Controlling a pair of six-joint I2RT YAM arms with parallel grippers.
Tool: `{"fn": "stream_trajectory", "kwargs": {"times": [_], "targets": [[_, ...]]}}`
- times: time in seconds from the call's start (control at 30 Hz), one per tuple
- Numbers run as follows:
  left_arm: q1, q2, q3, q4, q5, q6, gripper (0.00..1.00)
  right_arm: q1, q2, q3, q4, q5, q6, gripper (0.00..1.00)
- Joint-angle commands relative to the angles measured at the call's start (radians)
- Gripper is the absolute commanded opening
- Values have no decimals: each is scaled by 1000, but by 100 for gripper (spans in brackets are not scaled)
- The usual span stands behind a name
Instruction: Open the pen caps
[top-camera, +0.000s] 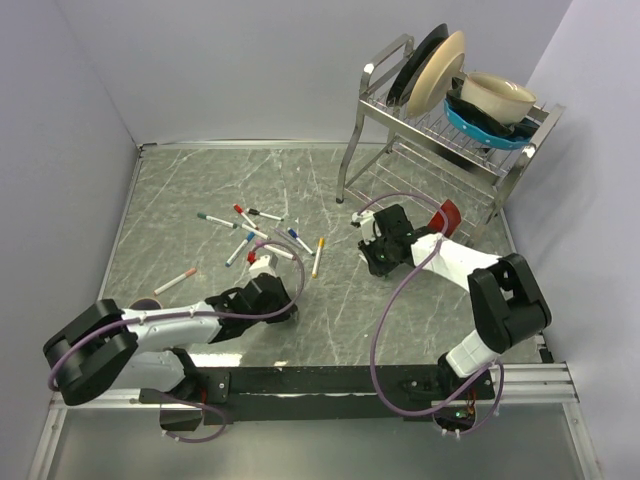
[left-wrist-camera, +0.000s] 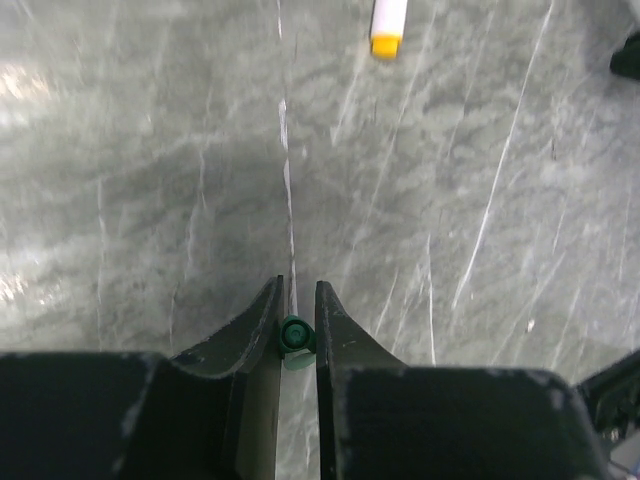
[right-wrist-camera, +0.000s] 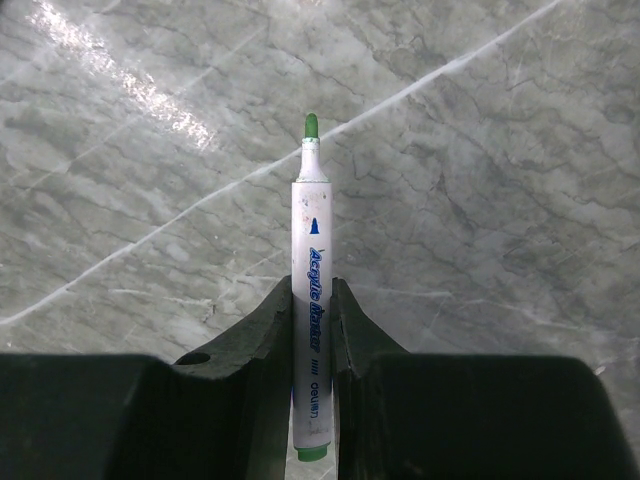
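- My left fingers (left-wrist-camera: 262, 325) are drawn in narrow and pinch a green cap (left-wrist-camera: 296, 335) between their inner faces, low over the table (left-wrist-camera: 150, 200).
- The cap is not on any pen.
- My right fingers (right-wrist-camera: 352, 330) grip the white barrel of a green marker (right-wrist-camera: 312, 250). Its bare green tip (right-wrist-camera: 311, 125) points away from the wrist, above the table.
- Ahead of the left fingers, an orange-ended marker (left-wrist-camera: 386, 25) lies flat, well apart from them.
- From above, the other markers (top-camera: 250, 225) lie scattered with coloured ends left of centre. A pink-ended marker (top-camera: 176, 281) lies apart, nearer the left wall.
- The dish rack (top-camera: 450, 120) stands in the far right corner.
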Motion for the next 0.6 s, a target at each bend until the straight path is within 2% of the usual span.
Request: {"fn": "stream_trajectory", "kwargs": {"times": [0.0, 0.17, 0.33, 0.4, 0.53, 0.57], "targets": [[-6, 20, 62, -13, -94, 32, 1, -12, 25, 47, -16, 6, 6, 10], [-4, 78, 102, -78, -200, 47, 1, -21, 46, 58, -32, 3, 7, 15], [-3, 155, 139, -121, -229, 52, 4, -32, 71, 66, -41, 3, 4, 20], [-4, 172, 150, -125, -239, 52, 14, -35, 78, 69, -45, 3, 4, 23], [-3, 207, 168, -144, -252, 53, 27, -38, 86, 72, -52, -3, 7, 27], [-4, 212, 171, -148, -257, 53, 35, -38, 89, 74, -56, -5, 7, 28]]}}
